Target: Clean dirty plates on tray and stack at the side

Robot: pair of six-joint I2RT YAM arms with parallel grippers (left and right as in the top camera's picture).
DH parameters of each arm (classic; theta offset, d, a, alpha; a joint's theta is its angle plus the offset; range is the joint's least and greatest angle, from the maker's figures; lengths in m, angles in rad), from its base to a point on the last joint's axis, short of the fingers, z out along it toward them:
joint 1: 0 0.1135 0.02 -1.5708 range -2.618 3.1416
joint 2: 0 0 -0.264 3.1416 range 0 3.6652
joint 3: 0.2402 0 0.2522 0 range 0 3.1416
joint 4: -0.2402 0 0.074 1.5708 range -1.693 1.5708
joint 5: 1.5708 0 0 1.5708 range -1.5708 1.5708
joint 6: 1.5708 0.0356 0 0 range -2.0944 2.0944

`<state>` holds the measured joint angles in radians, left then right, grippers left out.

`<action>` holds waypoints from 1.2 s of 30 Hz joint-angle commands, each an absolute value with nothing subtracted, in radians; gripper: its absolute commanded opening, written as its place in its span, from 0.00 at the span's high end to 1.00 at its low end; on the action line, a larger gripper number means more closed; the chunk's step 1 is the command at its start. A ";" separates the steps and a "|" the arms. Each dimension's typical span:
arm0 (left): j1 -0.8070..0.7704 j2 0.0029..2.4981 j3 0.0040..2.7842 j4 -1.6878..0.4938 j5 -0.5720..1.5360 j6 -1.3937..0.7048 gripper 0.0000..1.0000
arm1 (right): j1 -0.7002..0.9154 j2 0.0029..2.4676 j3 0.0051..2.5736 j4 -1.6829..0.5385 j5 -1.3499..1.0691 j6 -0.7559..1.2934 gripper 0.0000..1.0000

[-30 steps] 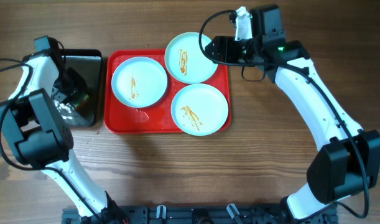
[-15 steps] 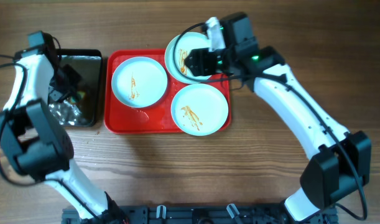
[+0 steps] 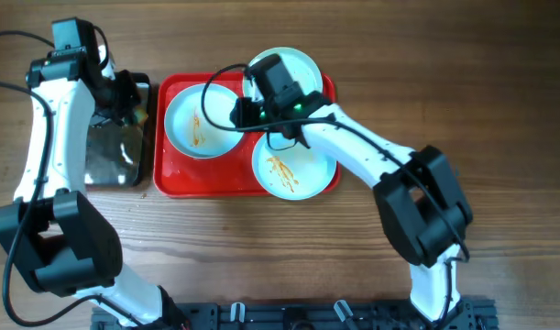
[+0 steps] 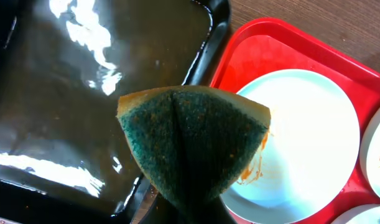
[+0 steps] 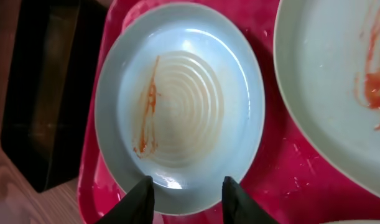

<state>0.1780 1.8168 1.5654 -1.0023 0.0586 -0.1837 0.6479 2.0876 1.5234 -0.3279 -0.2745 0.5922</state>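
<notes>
Wooden desk [image 3: 380, 55] | tray [image 3: 226, 180] mid-desk, three sauce-streaked plates [image 3: 293, 160] on it | left pincer [image 4: 186, 214] clamped on sponge [image 4: 190, 143] above pan [image 4: 65, 93] rim | right pincer [image 5: 188, 199] parted over left-hand plate [image 5: 177, 106] rim | risk: arms clash there; unsteadied plate skids.

Pale mint plates [image 3: 197, 124] carry orange-brown streaks (thin ones) on the red tray [image 3: 183, 183]; the sponge [image 4: 190, 143] is dark green, the pan [image 3: 105, 156] glossy black, the tabletop [image 3: 261, 247] brown wood-grain.
</notes>
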 commanded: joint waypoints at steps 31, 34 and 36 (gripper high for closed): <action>0.002 2.106 1.575 -0.852 0.086 -0.165 0.96 | 0.653 2.300 1.539 -0.276 -0.249 0.792 0.95; -0.007 2.193 1.575 -0.897 0.095 -0.191 0.96 | 0.653 2.300 1.539 -0.272 -0.248 0.792 0.96; -0.032 2.233 1.572 -0.947 0.143 -0.191 0.96 | 0.653 2.300 1.539 -0.266 -0.248 0.792 0.95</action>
<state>0.0025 2.1578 1.5829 -0.8936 0.0715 -0.1699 0.6556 2.2574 1.5455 -0.2577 -0.2428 0.7849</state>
